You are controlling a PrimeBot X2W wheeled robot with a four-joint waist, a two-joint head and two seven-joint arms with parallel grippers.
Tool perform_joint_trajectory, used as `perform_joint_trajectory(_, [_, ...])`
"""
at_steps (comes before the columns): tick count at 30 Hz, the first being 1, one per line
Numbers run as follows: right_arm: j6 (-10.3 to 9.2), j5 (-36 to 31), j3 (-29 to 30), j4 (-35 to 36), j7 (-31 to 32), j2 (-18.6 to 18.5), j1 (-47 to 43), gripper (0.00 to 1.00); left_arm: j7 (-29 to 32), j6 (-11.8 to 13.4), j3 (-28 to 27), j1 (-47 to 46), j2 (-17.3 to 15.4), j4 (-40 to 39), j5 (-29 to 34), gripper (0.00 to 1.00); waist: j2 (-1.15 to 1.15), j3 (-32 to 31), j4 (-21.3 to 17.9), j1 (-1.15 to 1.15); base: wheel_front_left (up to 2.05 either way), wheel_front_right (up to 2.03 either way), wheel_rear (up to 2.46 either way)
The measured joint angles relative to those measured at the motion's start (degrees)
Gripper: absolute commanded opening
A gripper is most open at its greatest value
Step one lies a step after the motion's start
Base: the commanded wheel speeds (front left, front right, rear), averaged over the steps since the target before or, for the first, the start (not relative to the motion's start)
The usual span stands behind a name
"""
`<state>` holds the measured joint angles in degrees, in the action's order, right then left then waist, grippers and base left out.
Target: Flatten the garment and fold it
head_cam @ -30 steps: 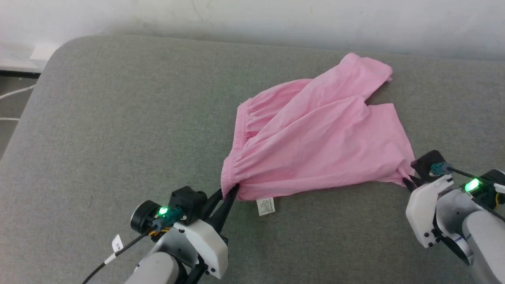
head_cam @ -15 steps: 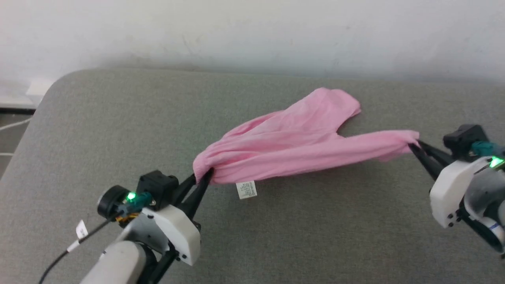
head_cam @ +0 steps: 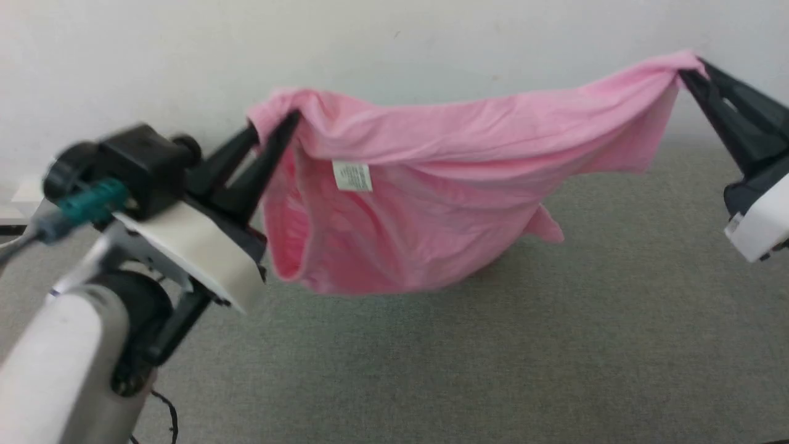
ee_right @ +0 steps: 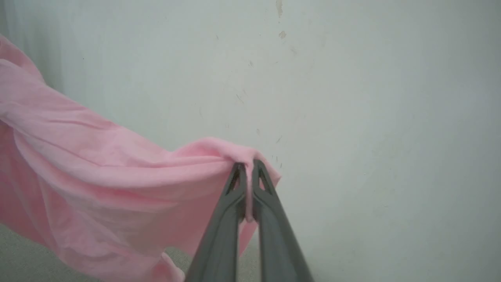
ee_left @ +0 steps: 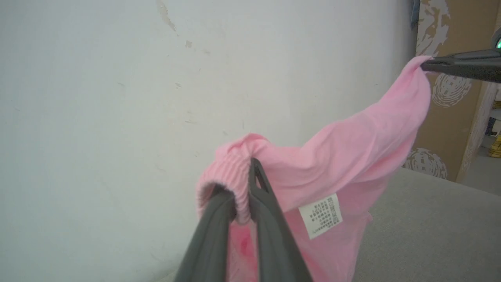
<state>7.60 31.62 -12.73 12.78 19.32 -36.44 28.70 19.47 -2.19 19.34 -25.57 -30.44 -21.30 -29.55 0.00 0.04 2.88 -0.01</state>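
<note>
Pink shorts (head_cam: pixel 431 185) hang above the grey cushion (head_cam: pixel 555 345), left gripper (head_cam: pixel 274 126) clamped on the waistband (ee_left: pixel 235 176) at ten o'clock, right gripper (head_cam: pixel 690 71) on a corner at two; pulling wider could slip either thin bite.

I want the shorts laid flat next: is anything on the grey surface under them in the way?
Nothing visible is. The shorts hang in the air between the left tool and the right tool, both shut on them, and the grey surface below shows no other object.
</note>
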Motion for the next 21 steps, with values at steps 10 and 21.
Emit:
perform_joint_trajectory(10, [0.00, 0.2, -1.3, 0.6, 3.4, -0.8, 10.4, 0.00, 6.2, 1.7, -3.6, -9.6, -0.6, -1.1, -4.1, 0.00, 0.00, 2.3, -1.9, 0.01, 0.00, 0.00, 0.00])
perform_joint_trajectory(21, [0.01, -2.4, -6.4, -12.6, -0.1, -1.8, 33.1, 0.00, 8.7, -0.9, -2.3, -31.3, 2.6, 14.0, -4.9, 0.00, 0.00, 11.8, -3.4, 0.02, 0.00, 0.00, 0.00])
